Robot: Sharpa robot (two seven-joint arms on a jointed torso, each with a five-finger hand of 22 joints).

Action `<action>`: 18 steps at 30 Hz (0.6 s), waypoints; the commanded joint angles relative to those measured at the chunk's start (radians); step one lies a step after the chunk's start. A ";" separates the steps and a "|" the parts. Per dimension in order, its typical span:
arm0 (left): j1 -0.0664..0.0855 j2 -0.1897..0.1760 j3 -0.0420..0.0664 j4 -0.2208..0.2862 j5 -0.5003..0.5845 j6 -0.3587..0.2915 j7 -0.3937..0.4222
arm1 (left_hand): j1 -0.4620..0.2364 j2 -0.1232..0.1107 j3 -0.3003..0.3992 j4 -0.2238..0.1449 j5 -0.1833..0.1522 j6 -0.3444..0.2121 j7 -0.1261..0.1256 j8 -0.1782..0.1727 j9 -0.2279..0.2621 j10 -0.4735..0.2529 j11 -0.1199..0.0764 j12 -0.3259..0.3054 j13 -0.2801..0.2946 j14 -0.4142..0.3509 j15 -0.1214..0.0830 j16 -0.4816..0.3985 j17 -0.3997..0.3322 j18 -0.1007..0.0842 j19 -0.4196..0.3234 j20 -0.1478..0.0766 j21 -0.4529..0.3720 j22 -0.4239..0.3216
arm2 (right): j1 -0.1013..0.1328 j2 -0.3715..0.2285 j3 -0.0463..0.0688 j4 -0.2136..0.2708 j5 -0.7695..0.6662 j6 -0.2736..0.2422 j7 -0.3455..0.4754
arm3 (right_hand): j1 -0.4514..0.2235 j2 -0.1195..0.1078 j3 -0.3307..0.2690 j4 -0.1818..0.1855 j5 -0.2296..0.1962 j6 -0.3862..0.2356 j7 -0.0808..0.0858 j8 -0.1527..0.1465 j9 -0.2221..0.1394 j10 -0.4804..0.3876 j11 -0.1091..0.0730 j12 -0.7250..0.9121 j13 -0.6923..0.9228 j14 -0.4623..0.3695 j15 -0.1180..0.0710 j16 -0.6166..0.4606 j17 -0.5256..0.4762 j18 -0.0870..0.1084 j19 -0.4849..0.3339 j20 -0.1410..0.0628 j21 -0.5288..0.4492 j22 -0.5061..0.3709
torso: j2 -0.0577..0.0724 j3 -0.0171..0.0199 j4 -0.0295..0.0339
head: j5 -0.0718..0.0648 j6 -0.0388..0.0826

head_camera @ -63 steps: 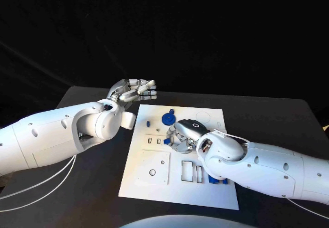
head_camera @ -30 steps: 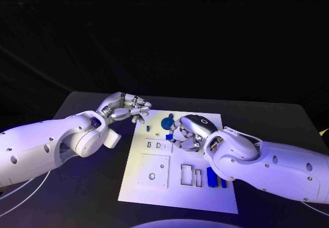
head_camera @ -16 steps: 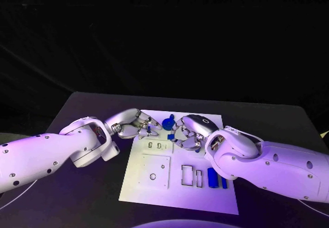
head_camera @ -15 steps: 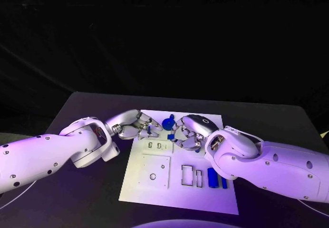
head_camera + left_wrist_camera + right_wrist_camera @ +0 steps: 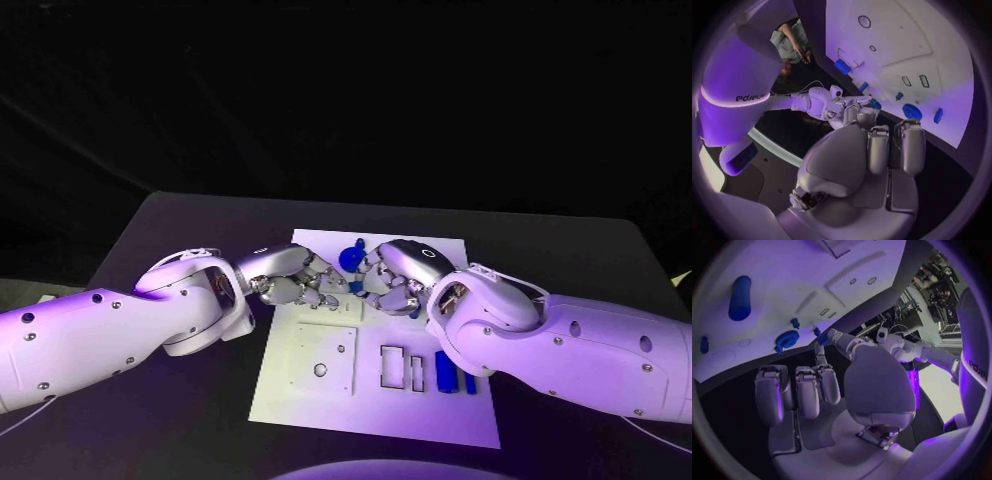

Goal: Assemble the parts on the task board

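Your left hand (image 5: 293, 277) and right hand (image 5: 392, 277) meet over the far part of the task board (image 5: 329, 400), fingers curled in; you cannot tell whether either grips a part. A round blue part (image 5: 353, 258) sits on the board between them at the far side, and two long blue parts (image 5: 446, 372) lie near the board's right edge, by the right arm.

The brand name "sharpa" is seen upside down in the left wrist view; part of the same lettering is visible in the right wrist view.
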 commanded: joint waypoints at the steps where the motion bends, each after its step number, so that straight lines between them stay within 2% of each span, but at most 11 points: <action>1: -0.001 0.007 0.000 -0.001 -0.060 0.025 -0.048 | 0.049 0.027 -0.014 -0.006 0.037 -0.010 -0.006 -0.006 -0.005 0.097 -0.083 0.333 0.131 0.102 -0.010 -0.002 0.261 -0.011 0.011 -0.001 0.007 0.122 | 0.000 0.001 0.001 0.003 -0.023 -0.001 -0.004 | -0.006 0.000 0.005 0.003 0.005 0.016 -0.017 0.003 0.014 0.006 -0.003 0.001 0.126 0.106 -0.007 0.004 0.263 -0.010 0.059 -0.006 0.003 0.230 | -0.001 0.0000 0.0008 | -0.002 -0.003; 4: -0.001 0.010 0.000 -0.003 -0.062 0.022 -0.056 | 0.051 0.021 0.001 -0.013 0.074 -0.014 -0.009 -0.006 -0.010 0.099 -0.085 0.344 0.142 0.102 -0.012 -0.002 0.261 -0.013 0.015 -0.003 0.011 0.129 | 0.000 0.001 0.001 0.003 -0.025 0.000 -0.005 | -0.006 0.000 0.005 0.003 0.005 0.016 -0.017 0.003 0.014 0.006 -0.003 0.001 0.126 0.106 -0.007 0.004 0.263 -0.010 0.059 -0.006 0.003 0.230 | -0.001 -0.0003 0.0012 | -0.003 -0.005; 11: -0.001 0.014 0.000 -0.004 -0.063 0.020 -0.064 | 0.052 0.011 0.032 -0.027 0.097 -0.021 -0.016 -0.007 -0.018 0.103 -0.090 0.359 0.156 0.102 -0.016 -0.002 0.261 -0.014 0.020 -0.007 0.015 0.138 | 0.000 0.003 0.001 0.003 -0.026 0.008 -0.005 | -0.005 -0.001 0.007 0.002 0.007 0.017 -0.018 0.004 0.015 0.007 -0.003 0.001 0.127 0.106 -0.008 0.004 0.263 -0.011 0.060 -0.006 0.006 0.231 | -0.002 0.0006 0.0010 | -0.005 -0.007; 18: -0.001 0.015 0.000 -0.007 -0.063 0.023 -0.074 | 0.051 0.006 0.045 -0.031 0.104 -0.024 -0.017 -0.007 -0.021 0.104 -0.091 0.364 0.161 0.102 -0.017 -0.002 0.261 -0.015 0.022 -0.008 0.017 0.143 | 0.000 0.003 0.001 0.005 -0.029 0.008 -0.005 | -0.005 -0.001 0.007 0.002 0.007 0.017 -0.018 0.004 0.015 0.007 -0.003 0.001 0.127 0.106 -0.008 0.004 0.263 -0.011 0.060 -0.006 0.006 0.231 | -0.001 0.0011 0.0018 | -0.004 -0.009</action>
